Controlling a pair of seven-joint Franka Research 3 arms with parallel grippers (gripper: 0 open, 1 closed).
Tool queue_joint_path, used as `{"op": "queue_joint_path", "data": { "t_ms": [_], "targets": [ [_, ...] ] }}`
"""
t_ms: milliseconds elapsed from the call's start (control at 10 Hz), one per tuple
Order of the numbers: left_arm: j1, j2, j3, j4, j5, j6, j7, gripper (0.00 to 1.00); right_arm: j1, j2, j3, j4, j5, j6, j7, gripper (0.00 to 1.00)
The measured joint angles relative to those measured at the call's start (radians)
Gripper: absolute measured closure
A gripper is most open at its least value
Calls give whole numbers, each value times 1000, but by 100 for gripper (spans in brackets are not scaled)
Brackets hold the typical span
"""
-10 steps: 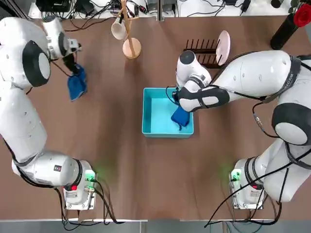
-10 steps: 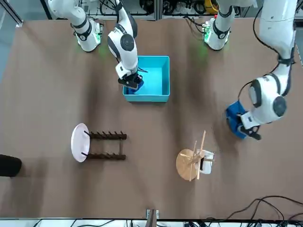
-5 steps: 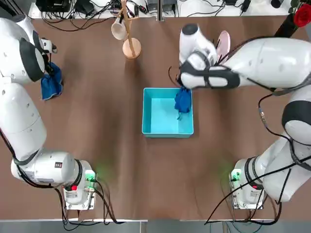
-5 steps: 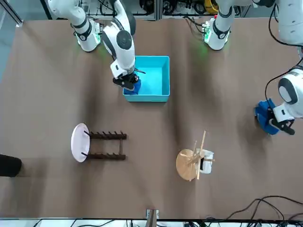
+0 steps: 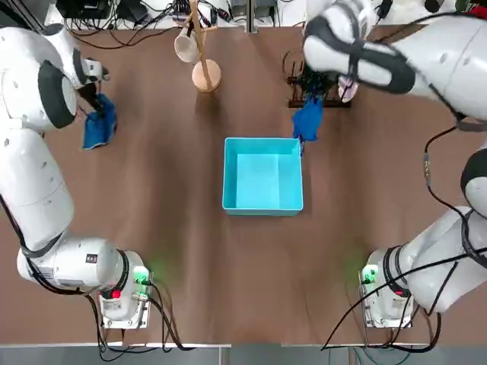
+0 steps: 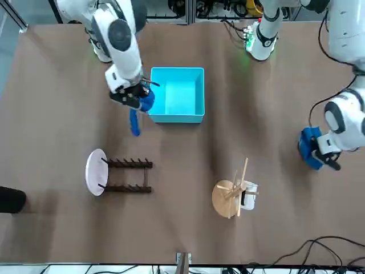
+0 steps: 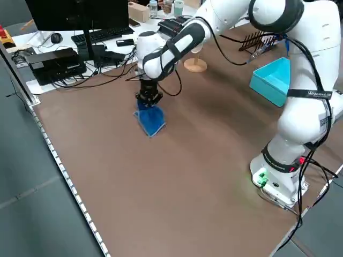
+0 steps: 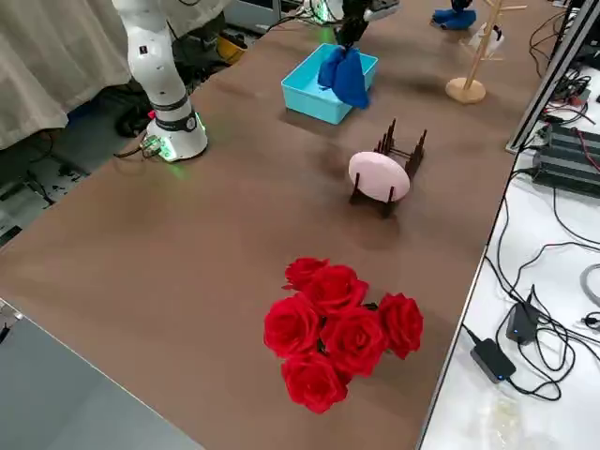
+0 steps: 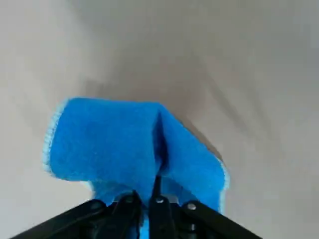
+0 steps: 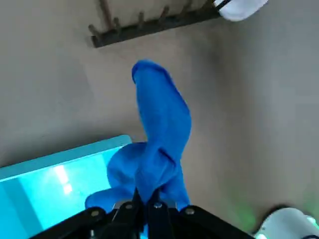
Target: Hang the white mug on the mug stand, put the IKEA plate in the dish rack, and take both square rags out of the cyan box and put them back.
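Note:
My right gripper (image 5: 308,97) is shut on a dark blue rag (image 5: 308,122) that hangs above the table between the cyan box (image 5: 262,182) and the dish rack (image 6: 128,174). The right wrist view shows the rag (image 10: 159,134) dangling over the box's far rim. The box is empty. At the table's far left, my left gripper (image 5: 91,105) is shut on the other rag (image 5: 97,128), whose lower edge is at or just above the tabletop (image 7: 151,120). The IKEA plate (image 5: 350,68) stands in the rack. The white mug (image 5: 185,46) hangs on the mug stand (image 5: 205,74).
A bunch of red roses (image 8: 342,333) in a dark vase (image 5: 445,49) stands at the far right corner. Cables, a keyboard and boxes lie beyond the far edge. Both arm bases (image 5: 122,296) sit at the near edge.
My right gripper has lifted its rag out of the cyan box and carried it toward the dish rack. My left gripper swung its rag left, then back a little.

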Motion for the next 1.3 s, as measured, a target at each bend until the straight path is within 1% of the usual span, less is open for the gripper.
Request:
{"op": "queue_joint_path", "data": {
  "t_ms": [100, 200, 300, 400, 500, 600, 700, 800, 900, 1000, 1100, 1200, 1300],
  "targets": [
    [-9, 0, -72, 4, 0, 6, -97, 95, -48, -7, -1, 18, 1, -29, -61, 96],
    [-18, 0, -140, 8, 1, 10, -188, 95, -96, -9, -3, 17, 1, -34, -110, 96],
    [-22, -6, -200, 13, 4, 12, -272, 95, -147, -7, -4, 5, 0, -34, -175, 96],
    [-23, -18, -246, 14, 21, 11, -344, 95, -205, -5, -5, -27, 0, -17, -259, 96],
    [-24, -35, -271, 6, 43, 8, -395, 95, -256, -3, -6, -84, -3, 43, -341, 96],
    [-23, -57, -277, -10, 51, 0, -417, 95, -291, -2, -7, -155, -16, 127, -402, 96],
    [-17, -94, -277, -23, 52, -39, -418, 95, -320, -4, -7, -229, -27, 215, -457, 96],
    [-13, -156, -276, -32, 66, -110, -418, 95, -341, -11, -7, -300, -28, 300, -499, 96],
    [-11, -244, -277, -53, 84, -189, -432, 95, -352, -23, -7, -363, -29, 370, -519, 96],
    [-10, -348, -288, -89, 90, -264, -460, 95, -355, -32, -7, -412, -29, 431, -522, 96],
    [-9, -452, -321, -129, 92, -343, -511, 95, -361, -36, -6, -460, -30, 504, -536, 96],
    [-7, -543, -371, -162, 93, -423, -579, 95, -380, -36, -6, -506, -30, 577, -569, 96],
    [-6, -617, -434, -183, 94, -489, -663, 95, -416, -36, -6, -542, -31, 633, -624, 96]
  ]
}}
